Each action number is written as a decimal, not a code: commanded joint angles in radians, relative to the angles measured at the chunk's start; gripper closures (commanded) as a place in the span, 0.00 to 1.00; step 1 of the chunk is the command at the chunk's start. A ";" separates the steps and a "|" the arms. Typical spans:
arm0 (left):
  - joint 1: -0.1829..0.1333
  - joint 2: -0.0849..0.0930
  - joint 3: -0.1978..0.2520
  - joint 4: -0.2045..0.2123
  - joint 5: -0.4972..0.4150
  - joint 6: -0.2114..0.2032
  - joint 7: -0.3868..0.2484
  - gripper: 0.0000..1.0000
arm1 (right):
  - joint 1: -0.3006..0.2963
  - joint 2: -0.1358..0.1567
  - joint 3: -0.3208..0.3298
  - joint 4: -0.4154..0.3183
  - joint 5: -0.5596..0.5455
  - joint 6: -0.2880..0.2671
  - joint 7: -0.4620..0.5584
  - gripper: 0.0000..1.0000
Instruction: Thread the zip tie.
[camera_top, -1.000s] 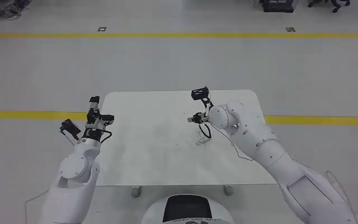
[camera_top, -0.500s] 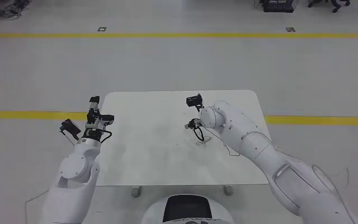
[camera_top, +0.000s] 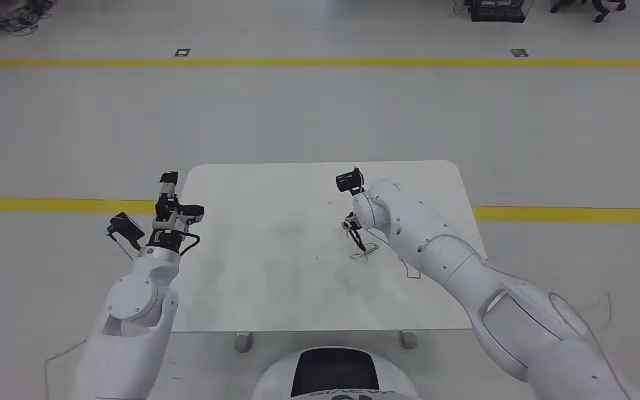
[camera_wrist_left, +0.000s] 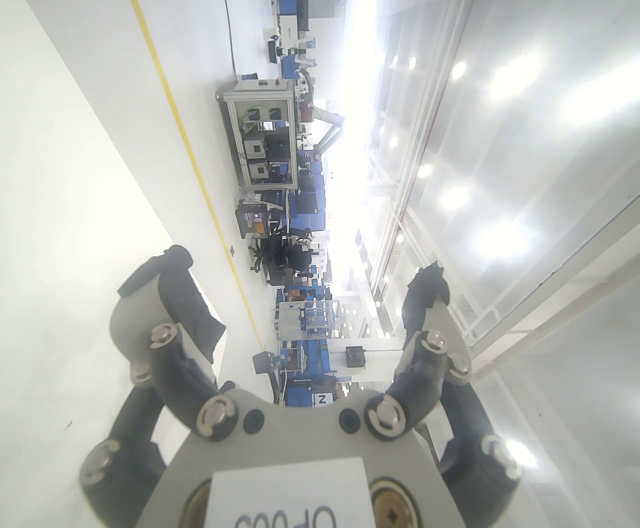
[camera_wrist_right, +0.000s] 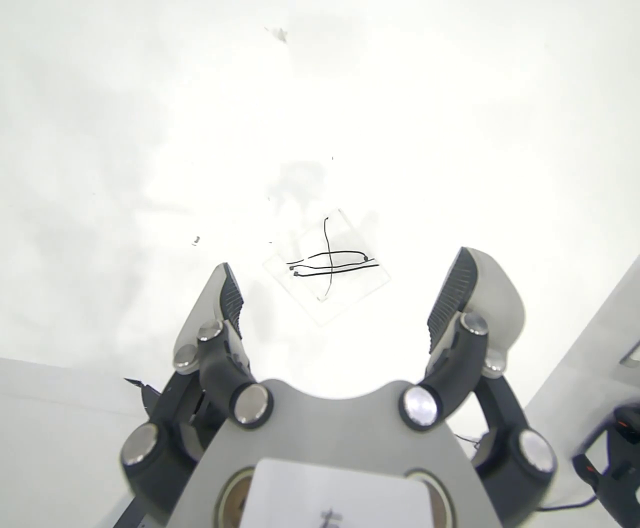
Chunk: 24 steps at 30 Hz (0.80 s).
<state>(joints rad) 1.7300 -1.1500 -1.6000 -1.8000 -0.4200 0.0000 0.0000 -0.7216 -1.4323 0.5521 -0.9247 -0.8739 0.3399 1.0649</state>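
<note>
R hand (camera_wrist_right: 345, 280) spread wide above zip ties (camera_wrist_right: 330, 262); L hand (camera_wrist_left: 300, 267) spread wide too.

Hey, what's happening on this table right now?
The robot has not yet begun threading a zip tie. Its right gripper hovers open above a few thin black zip ties that lie crossed on a clear square sheet on the white table; none is held yet. The left gripper is open too, by the table's left edge, holding nothing.

Glossy white arms (camera_top: 135, 300) end in grey, black-linked, silver-screwed end effectors (camera_wrist_right: 346, 265).
</note>
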 joint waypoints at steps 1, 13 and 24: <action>0.000 0.000 0.000 0.000 0.000 0.000 0.000 0.00 | -0.003 -0.017 0.007 0.030 0.000 0.000 0.005 0.00; 0.000 0.000 0.000 0.000 0.000 0.000 0.000 0.00 | -0.010 -0.034 0.014 0.053 -0.006 -0.004 -0.010 0.00; 0.000 0.000 0.000 0.000 0.000 0.000 0.000 0.00 | -0.055 0.013 0.089 -0.100 -0.057 -0.085 0.137 0.00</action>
<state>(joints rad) 1.7300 -1.1500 -1.6000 -1.8000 -0.4200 0.0000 0.0000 -0.7724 -1.4241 0.6341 -1.0112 -0.9237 0.2634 1.1766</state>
